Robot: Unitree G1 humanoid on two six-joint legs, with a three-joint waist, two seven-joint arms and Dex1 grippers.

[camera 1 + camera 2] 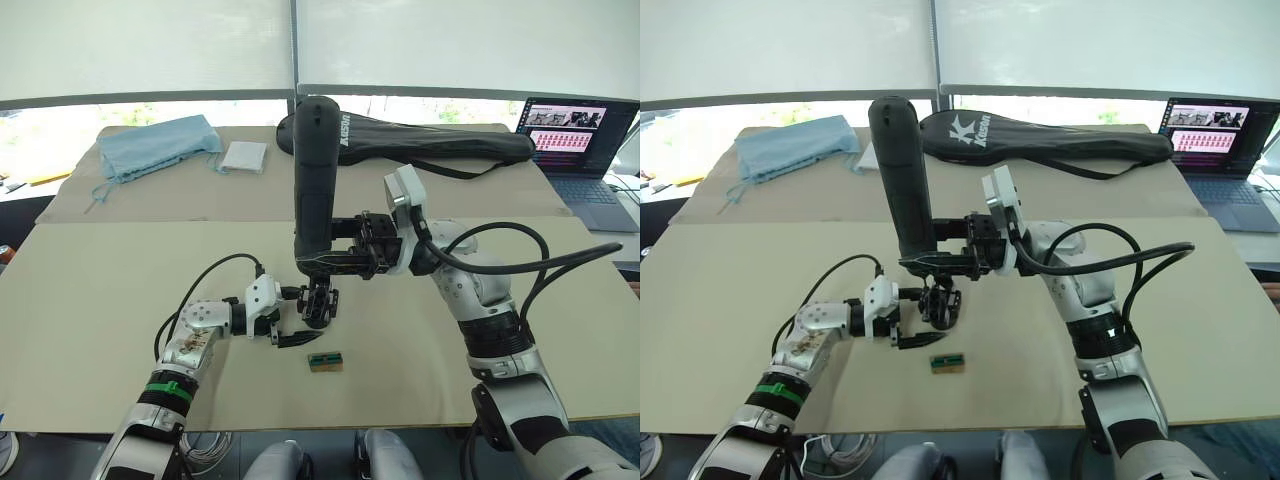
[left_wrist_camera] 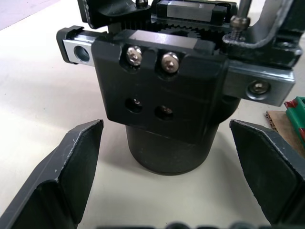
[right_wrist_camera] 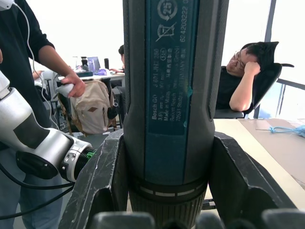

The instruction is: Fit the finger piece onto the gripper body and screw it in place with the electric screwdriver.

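The electric screwdriver (image 1: 315, 170) stands upright over the middle of the table, rounded end up, and my right gripper (image 1: 342, 258) is shut on its lower part. Its thin bit (image 2: 242, 8) comes down onto a screw at the far side of the gripper body (image 1: 320, 303), which rests on the table right below. My left gripper (image 1: 300, 320) is open, and its fingers (image 2: 71, 167) flank the body's round base without touching it. I cannot tell the finger piece apart from the black body.
A small green-brown box (image 1: 325, 361) lies just in front of the body. Along the back are a black racket bag (image 1: 430, 142), a blue cloth (image 1: 155, 145), a white folded cloth (image 1: 245, 156) and a laptop (image 1: 580, 140). In the right wrist view a person (image 3: 24, 43) stands nearby.
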